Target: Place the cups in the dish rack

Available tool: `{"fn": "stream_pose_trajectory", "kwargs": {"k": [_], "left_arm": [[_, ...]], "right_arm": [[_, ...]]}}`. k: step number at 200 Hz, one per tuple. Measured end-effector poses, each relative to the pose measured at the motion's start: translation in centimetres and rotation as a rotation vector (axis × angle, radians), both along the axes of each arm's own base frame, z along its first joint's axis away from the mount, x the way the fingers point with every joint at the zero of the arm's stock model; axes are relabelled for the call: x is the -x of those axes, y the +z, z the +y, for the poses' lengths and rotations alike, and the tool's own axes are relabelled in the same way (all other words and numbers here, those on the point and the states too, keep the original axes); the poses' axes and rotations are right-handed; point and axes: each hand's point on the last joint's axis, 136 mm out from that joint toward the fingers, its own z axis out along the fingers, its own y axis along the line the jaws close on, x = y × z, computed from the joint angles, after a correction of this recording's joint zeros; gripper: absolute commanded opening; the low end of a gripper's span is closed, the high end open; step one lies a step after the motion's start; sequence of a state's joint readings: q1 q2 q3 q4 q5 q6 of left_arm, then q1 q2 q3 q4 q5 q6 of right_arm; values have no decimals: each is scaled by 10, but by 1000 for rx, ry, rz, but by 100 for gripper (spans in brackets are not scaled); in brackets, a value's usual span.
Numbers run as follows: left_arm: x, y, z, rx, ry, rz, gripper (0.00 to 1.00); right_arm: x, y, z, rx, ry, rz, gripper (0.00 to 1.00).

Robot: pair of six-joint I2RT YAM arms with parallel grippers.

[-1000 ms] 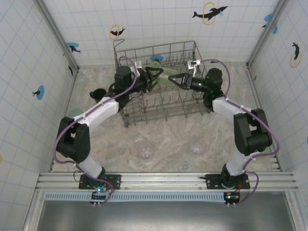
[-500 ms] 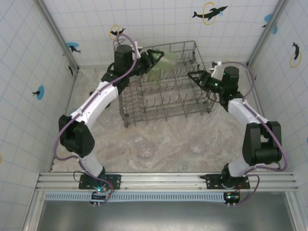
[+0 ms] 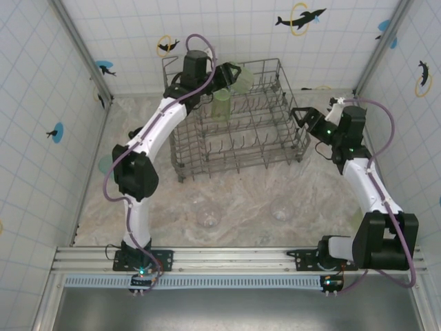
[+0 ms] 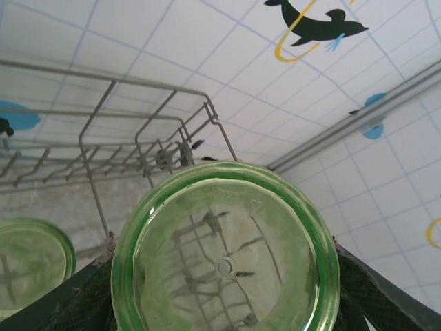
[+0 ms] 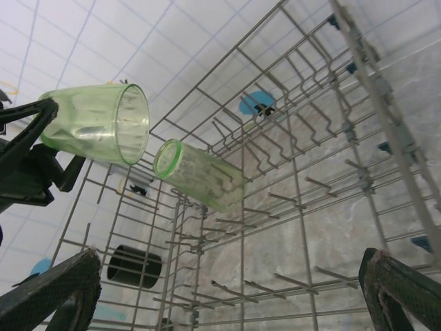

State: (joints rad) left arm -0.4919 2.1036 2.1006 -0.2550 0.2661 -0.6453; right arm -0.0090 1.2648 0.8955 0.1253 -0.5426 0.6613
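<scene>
Right claw back, wide — left claw clamps tumbler.

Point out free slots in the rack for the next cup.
Free: the rack's near rows and right half, tines bare. Crowded: the far-left part, where one tumbler lies tilted and the left gripper holds a second tumbler above it.

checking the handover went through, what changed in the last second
The right pincer let go of the green tumbler and drew back right, outside the rack. The left pincer kept hold and carried it toward the rack's far rim. The other tumbler in the rack and the clear cups stayed put.
</scene>
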Motion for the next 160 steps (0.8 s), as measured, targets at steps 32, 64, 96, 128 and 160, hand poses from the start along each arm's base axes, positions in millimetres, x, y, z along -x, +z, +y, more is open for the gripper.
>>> {"fn": "stream_pose_trajectory", "kwargs": {"k": [32, 64, 96, 128, 160], "left_arm": [[-8, -11, -15, -47, -10, -59, 0], [-15, -21, -28, -92, -11, -123, 0], [-21, -38, -41, -166, -1, -188, 0], [-22, -62, -57, -259, 7, -229, 0], [-22, -82, -65, -327, 20, -237, 0]], "right_arm": [[9, -5, -11, 30, -43, -8, 100], [12, -15, -28, 53, -89, 3, 100], [14, -25, -37, 65, -112, 27, 100], [16, -26, -44, 79, -130, 24, 100], [19, -30, -45, 87, -135, 28, 100]]}}
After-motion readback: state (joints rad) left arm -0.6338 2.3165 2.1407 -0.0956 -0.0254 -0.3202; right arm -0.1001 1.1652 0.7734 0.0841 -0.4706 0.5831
